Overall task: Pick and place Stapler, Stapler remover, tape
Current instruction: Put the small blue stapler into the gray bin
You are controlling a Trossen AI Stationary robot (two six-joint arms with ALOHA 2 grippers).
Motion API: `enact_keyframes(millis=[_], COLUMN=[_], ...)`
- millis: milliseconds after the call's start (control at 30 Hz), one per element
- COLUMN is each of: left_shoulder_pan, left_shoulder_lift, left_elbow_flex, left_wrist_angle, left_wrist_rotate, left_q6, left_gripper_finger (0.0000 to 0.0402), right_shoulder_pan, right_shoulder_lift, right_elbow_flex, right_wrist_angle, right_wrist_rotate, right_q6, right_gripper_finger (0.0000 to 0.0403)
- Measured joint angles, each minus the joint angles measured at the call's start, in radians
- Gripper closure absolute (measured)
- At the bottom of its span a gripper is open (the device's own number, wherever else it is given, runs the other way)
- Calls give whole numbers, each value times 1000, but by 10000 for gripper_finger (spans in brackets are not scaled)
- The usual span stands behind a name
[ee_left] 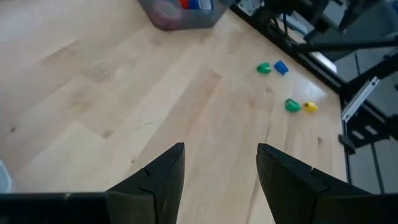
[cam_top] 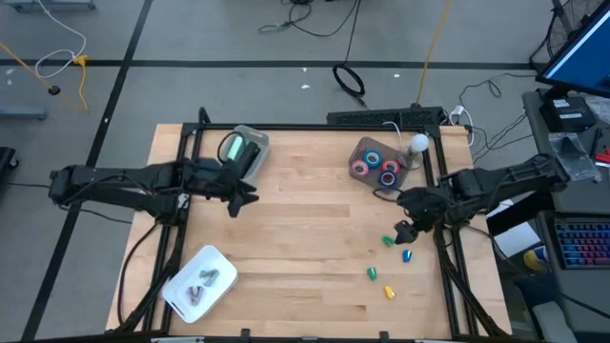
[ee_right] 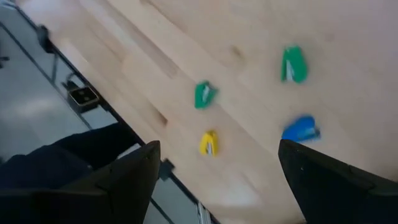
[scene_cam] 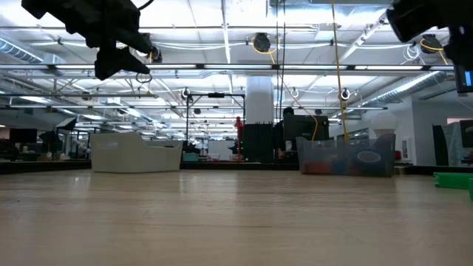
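Red and blue tape rolls (cam_top: 376, 165) lie in a clear bin (cam_top: 360, 148) at the table's far right. A green stapler (cam_top: 233, 149) rests in a pale bin (cam_top: 255, 143) at the far left. Two green (ee_right: 293, 64) (ee_right: 204, 94), one blue (ee_right: 301, 129) and one yellow (ee_right: 209, 142) small stapler-like pieces lie loose on the wood near the right edge. Grey staple removers (cam_top: 202, 283) sit in a white tray (cam_top: 217, 259) at the near left. My left gripper (ee_left: 221, 149) hovers open over the table's left part. My right gripper (ee_right: 217, 145) hangs open above the loose pieces.
Bare wood fills the table's middle (cam_top: 315, 229). A black frame rail (cam_top: 448, 257) runs along the right edge, close to the loose pieces. A white bulb-like thing (cam_top: 418, 144) stands beside the tape bin.
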Motion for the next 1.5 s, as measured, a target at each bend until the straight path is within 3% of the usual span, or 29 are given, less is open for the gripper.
enact_keyframes(millis=[333,833,1000,1200,1333,1500], left_shoulder_pan=[-31,-31,-31,-31,-31,-31], left_shoulder_lift=[3,3,3,3,3,3], left_elbow_flex=[0,0,0,0,0,0], left_wrist_angle=[3,3,3,3,3,3], left_wrist_rotate=[-50,-75,-75,-75,-75,-77], left_q6=[4,6,6,6,22,63], left_gripper_finger=[202,202,202,202,202,202], right_shoulder_pan=[123,128,128,128,128,162], right_shoulder_lift=[3,3,4,4,4,6], right_elbow_flex=[0,0,0,0,0,-38], right_wrist_angle=[11,141,206,189,79,-32], right_wrist_rotate=[0,2,82,65,-32,-31], right_q6=[-7,-13,-67,55,175,375], right_gripper_finger=[80,80,80,80,80,80])
